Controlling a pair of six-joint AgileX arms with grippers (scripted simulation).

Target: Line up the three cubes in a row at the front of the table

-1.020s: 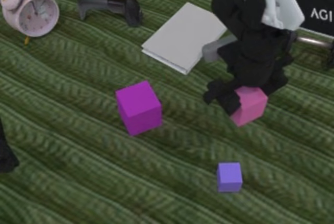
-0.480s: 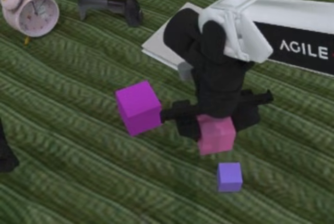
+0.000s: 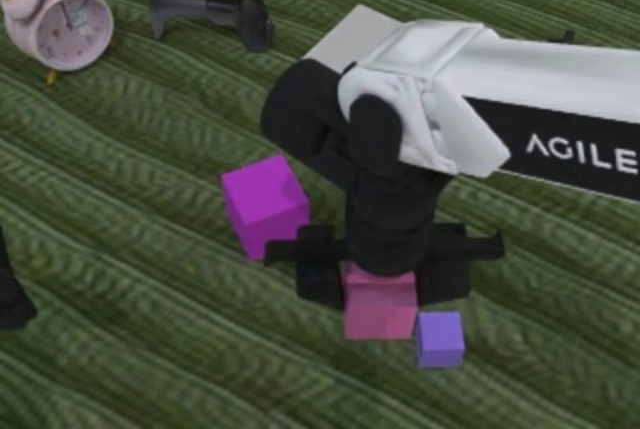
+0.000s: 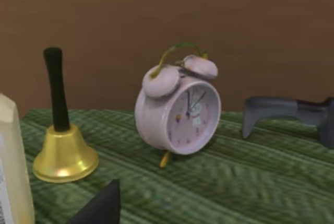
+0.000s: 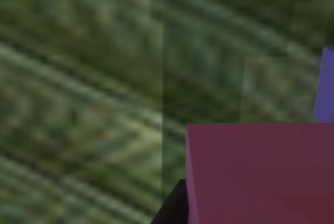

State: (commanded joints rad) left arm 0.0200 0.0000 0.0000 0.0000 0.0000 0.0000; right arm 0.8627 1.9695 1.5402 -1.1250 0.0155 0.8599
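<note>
**Pink cube carried forward, now beside the blue one**

Right gripper (image 3: pixel 380 274) has the pink cube (image 3: pixel 380 301) clamped between its fingers and has hauled it from mid-right of the table (image 3: pixel 120 279) down and left toward the front. A second ago it sat well back, right of centre; half a second ago it was partway; now it is just left of the blue-violet cube (image 3: pixel 440 338), touching or nearly so (can't tell from the top view). Right wrist view agrees: pink cube (image 5: pixel 261 172) fills the lower frame, a sliver of blue-violet cube (image 5: pixel 326 85) at the edge

Whether the pink cube is already resting on the cloth or held slightly above it is unclear

Magenta-purple cube (image 3: pixel 264 205) hasn't moved; it sits further back and left of the pair, close to the gripper body

Left arm is parked at the left edge; its wrist camera sees the alarm clock (image 4: pixel 177 112) and a brass bell (image 4: pixel 63 148). Its finger state isn't shown

My read: two of three are close to a front row. Remaining: release pink, then bring the big cube down to the left of it. Risk is nudging blue on release
</note>
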